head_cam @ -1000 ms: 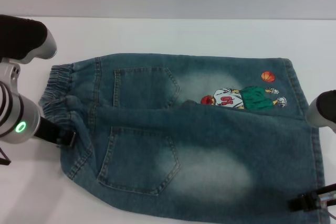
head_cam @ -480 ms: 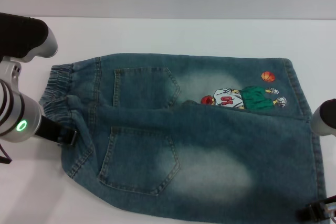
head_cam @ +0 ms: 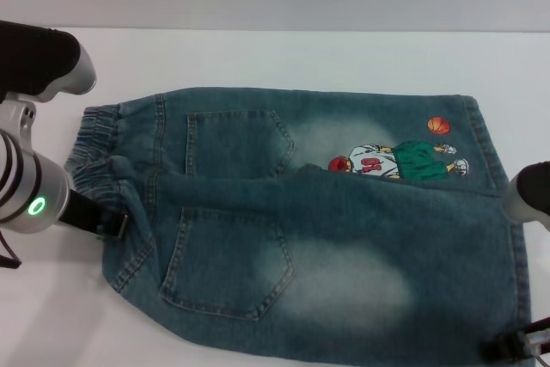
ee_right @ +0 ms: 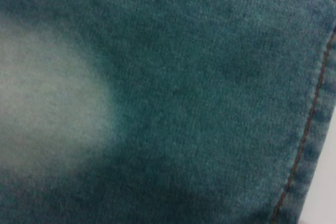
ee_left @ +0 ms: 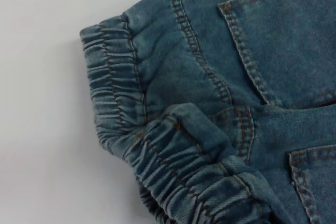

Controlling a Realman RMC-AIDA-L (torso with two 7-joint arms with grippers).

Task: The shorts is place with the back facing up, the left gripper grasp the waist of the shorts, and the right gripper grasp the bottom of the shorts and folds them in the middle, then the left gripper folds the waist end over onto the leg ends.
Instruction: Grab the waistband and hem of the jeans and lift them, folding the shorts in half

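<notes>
The blue denim shorts (head_cam: 326,238) lie flat on the white table, back up, both patch pockets showing. The gathered waist (head_cam: 94,148) points left, and the leg hems (head_cam: 494,186) run down the right side beside the cartoon embroidery (head_cam: 395,161) and the orange ball (head_cam: 438,125). My left gripper (head_cam: 107,223) sits at the near part of the waist, touching the denim. In the left wrist view that waist band (ee_left: 115,93) is bunched and puckered. My right gripper (head_cam: 514,348) is at the near right corner by the hem (ee_right: 315,129); the right wrist view is filled with denim.
The white table (head_cam: 258,58) runs bare behind the shorts up to a grey wall. My left arm's upper link (head_cam: 43,62) hangs over the far left, and my right arm's link (head_cam: 531,193) juts in at the right edge.
My right gripper has dropped a little toward the near edge of the table. The left arm has shifted only slightly, and the shorts lie as before.
</notes>
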